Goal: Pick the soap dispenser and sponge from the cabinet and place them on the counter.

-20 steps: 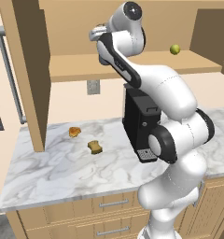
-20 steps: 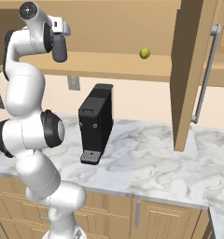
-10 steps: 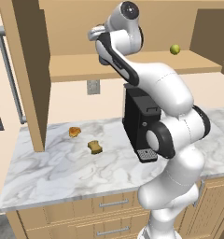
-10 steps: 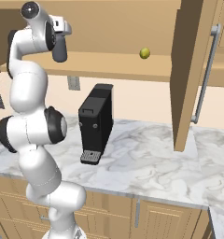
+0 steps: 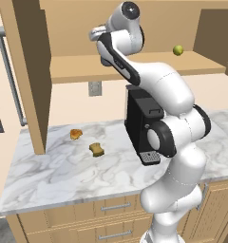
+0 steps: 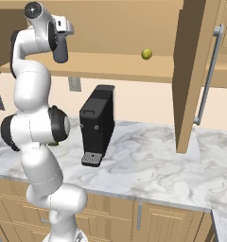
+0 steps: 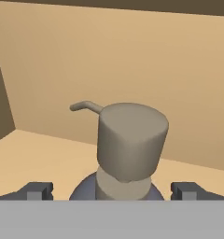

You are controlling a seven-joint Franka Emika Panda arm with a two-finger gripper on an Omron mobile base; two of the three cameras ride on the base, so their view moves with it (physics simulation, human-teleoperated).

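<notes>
The soap dispenser (image 7: 130,140) stands on the cabinet shelf (image 5: 73,70), close in front of the hand, its grey pump head and thin nozzle toward the back wall. My gripper (image 7: 113,191) is open, with one fingertip (image 7: 37,190) on each side of the slate-grey bottle and not touching it. In the base views the gripper (image 5: 106,60) (image 6: 60,55) is raised to shelf height inside the open cabinet. The mustard sponge (image 5: 97,149) lies on the marble counter (image 5: 54,175), left of the arm.
A black coffee machine (image 5: 138,121) (image 6: 97,122) stands on the counter under the shelf. A small green ball (image 5: 178,50) (image 6: 146,54) sits on the shelf to the right. An orange-brown lump (image 5: 76,134) lies near the sponge. Open cabinet doors (image 5: 33,71) (image 6: 193,71) hang at both sides.
The hand has edged slightly further in over the shelf. The jaws stay open and nothing else has moved.
</notes>
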